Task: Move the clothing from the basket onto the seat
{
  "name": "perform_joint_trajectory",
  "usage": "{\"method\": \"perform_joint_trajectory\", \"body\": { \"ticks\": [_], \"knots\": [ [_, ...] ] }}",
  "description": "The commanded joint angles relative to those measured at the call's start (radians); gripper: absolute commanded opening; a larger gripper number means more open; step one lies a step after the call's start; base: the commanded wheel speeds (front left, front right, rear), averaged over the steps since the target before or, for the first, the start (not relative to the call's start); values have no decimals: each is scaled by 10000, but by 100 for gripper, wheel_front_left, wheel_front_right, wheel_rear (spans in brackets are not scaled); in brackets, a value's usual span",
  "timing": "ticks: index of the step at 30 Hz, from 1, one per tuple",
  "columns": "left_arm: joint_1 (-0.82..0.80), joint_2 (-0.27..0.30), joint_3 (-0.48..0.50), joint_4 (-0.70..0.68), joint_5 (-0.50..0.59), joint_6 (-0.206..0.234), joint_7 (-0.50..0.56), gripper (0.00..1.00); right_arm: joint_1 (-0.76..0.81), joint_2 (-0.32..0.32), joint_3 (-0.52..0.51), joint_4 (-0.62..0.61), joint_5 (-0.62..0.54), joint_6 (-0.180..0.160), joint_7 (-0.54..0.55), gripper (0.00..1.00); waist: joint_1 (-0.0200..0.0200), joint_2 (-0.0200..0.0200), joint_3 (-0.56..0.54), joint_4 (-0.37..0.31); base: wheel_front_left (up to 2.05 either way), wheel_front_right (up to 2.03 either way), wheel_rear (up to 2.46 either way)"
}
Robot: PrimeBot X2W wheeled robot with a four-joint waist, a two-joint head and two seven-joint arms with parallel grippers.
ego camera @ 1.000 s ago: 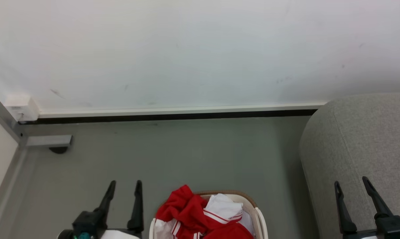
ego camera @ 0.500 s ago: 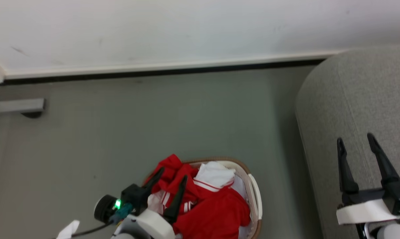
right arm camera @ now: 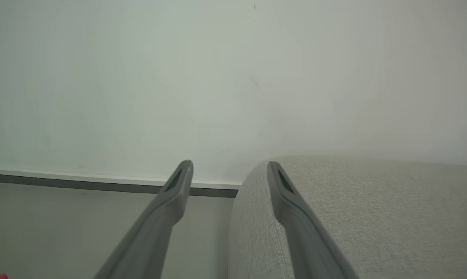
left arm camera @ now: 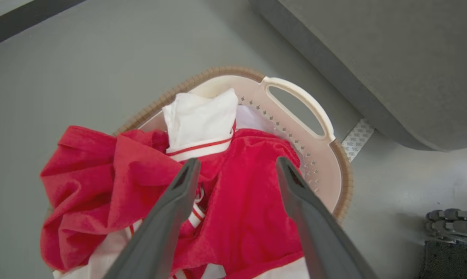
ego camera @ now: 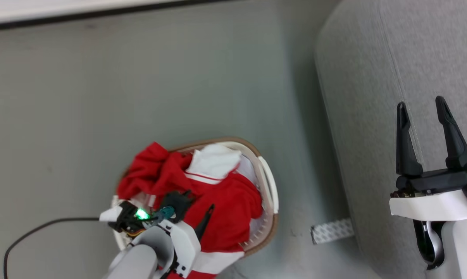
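Left arm: the pale forearm entered the head view at the lower left and angled up and to the right; its wrist, with a green light [ego camera: 141, 214] lit, sat over the near-left part of the basket [ego camera: 270, 182]; the left gripper [ego camera: 197, 204] pitched down into the basket's opening. In the left wrist view the left gripper [left arm camera: 237, 161] had its jaws spread wide and empty, one finger to each side of a fold of the clothing [left arm camera: 249, 201]; contact between the fingertips and the fabric could not be determined.

The clothing [ego camera: 225, 201], red with white panels and striped trim, lay heaped in the basket [left arm camera: 334, 162]; one red fold hung over the far-left rim; a white-banded part hung over the near rim. The basket stood on the grey floor [ego camera: 101, 97], near the seat [ego camera: 373, 77] but apart from it; a patterned strip [ego camera: 331, 231] lay on the floor between them.

Right arm: the forearm rose at the lower right; the right gripper [ego camera: 421, 102] pointed up the view above the seat, jaws wide and empty; in the right wrist view the right gripper [right arm camera: 229, 163] faced the wall [right arm camera: 217, 77], over the rounded edge of the seat [right arm camera: 373, 201].
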Motion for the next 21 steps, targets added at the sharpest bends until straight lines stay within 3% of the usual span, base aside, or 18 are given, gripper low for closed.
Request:
{"method": "perform_joint_trajectory", "body": {
  "ticks": [1, 8, 17, 21],
  "knots": [
    [-244, 218, -58, 121, 188, -5, 192, 100, -183, -5, 87, -76, 267, -22, -19, 100, -3, -1, 808, -683, 0, 0, 0],
    [-656, 620, -74, 554, 388, 196, 839, 100, -459, -5, 169, -303, 684, -22, -21, 100, -3, -1, 1735, -1162, 0, 0, 0],
    [-853, 1284, 310, 1150, 220, 770, 1537, 100, -768, -7, 200, -697, 1135, -22, -21, 100, -3, -1, 2577, -1493, 0, 0, 0],
    [-912, 1479, 395, 1259, 89, 715, 1588, 100, -850, -7, 219, -792, 1269, -22, -21, 100, -3, -1, 2905, -1546, 0, 0, 0]
  ]
}}
